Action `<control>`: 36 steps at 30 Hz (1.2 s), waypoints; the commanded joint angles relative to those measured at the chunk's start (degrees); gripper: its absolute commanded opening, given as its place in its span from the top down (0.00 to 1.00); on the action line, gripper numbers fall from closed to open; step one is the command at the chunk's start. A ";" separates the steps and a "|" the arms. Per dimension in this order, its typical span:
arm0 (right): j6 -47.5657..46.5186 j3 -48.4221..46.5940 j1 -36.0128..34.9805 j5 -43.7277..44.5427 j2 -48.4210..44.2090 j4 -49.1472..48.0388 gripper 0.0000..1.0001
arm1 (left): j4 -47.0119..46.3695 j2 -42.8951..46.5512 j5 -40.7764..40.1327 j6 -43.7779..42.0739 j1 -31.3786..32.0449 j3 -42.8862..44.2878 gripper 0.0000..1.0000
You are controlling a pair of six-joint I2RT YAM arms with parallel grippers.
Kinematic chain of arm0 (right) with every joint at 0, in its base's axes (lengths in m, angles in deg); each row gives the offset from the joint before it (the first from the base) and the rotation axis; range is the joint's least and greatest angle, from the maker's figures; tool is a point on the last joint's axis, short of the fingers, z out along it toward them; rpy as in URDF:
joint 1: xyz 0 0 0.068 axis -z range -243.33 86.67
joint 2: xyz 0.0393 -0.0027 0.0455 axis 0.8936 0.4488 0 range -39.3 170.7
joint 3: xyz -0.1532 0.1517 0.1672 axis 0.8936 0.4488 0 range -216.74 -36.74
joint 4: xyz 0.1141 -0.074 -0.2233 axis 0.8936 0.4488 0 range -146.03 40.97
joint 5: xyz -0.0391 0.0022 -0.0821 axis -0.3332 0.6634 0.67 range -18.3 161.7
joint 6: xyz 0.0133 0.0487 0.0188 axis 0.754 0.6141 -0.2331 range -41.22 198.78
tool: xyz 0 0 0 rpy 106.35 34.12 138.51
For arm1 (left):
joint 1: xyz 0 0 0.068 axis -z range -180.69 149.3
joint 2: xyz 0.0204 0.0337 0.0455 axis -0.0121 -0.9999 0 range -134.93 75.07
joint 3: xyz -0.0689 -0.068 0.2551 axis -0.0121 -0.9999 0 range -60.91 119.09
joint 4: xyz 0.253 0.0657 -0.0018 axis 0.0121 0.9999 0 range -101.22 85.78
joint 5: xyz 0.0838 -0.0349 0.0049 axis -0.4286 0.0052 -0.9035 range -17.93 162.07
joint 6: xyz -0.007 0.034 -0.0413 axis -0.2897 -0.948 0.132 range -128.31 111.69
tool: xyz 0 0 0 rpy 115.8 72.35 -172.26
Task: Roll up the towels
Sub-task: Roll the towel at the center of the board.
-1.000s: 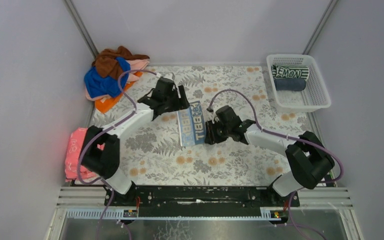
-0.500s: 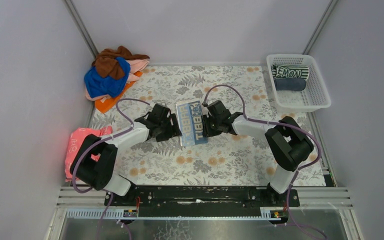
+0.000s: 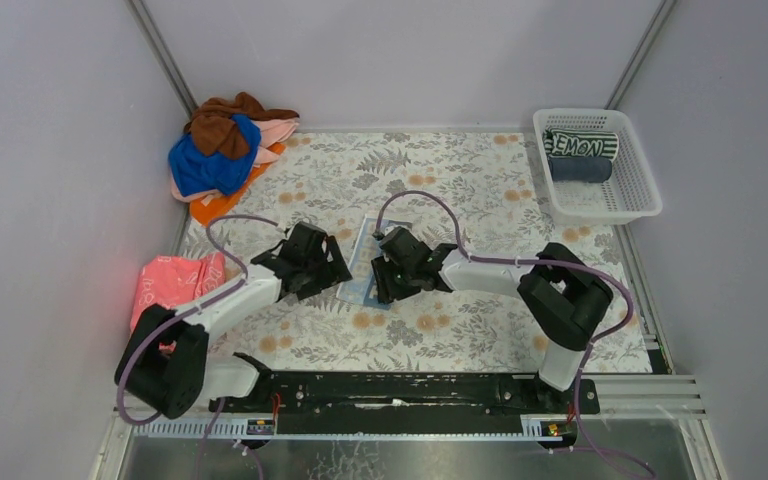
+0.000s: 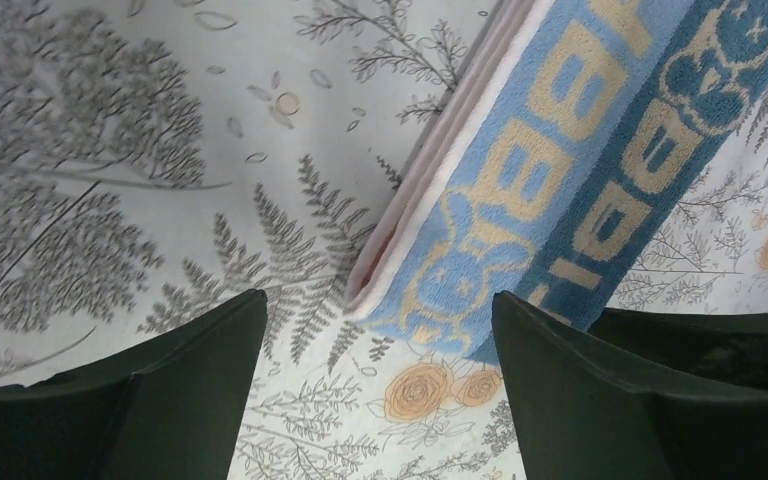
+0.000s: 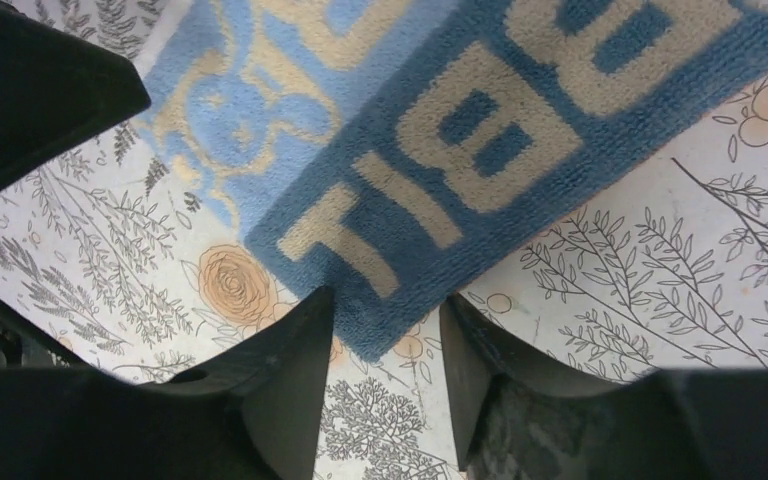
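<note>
Black left claw (image 4: 378, 310) and right claw (image 5: 385, 305) low over letter-printed towel (image 4: 560, 170), jaws apart

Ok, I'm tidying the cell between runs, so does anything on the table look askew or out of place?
Only mildly. The letter-printed towel lies folded at a slight slant to the table edges, and the other towels sit in a jumbled heap in the far-left corner. Nothing looks spilled or damaged.
</note>
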 commanded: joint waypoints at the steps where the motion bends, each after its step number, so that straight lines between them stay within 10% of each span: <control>1: -4.82 -3.04 -0.31 3.14 -5.14 3.50 0.47 | 5.67 5.72 -3.95 5.84 -0.10 -2.04 0.16; 7: -18.33 0.56 -0.37 0.39 -12.38 0.69 0.39 | 5.94 9.06 3.66 10.95 -0.01 -3.02 0.00; 19: -34.81 1.87 -0.32 -12.74 -8.05 -5.69 0.36 | 6.49 2.36 6.90 16.26 -0.48 -0.98 0.00; 36: -40.52 2.46 -5.18 -3.98 1.50 -4.46 0.42 | 6.31 -6.26 3.69 18.00 -0.28 -0.80 0.28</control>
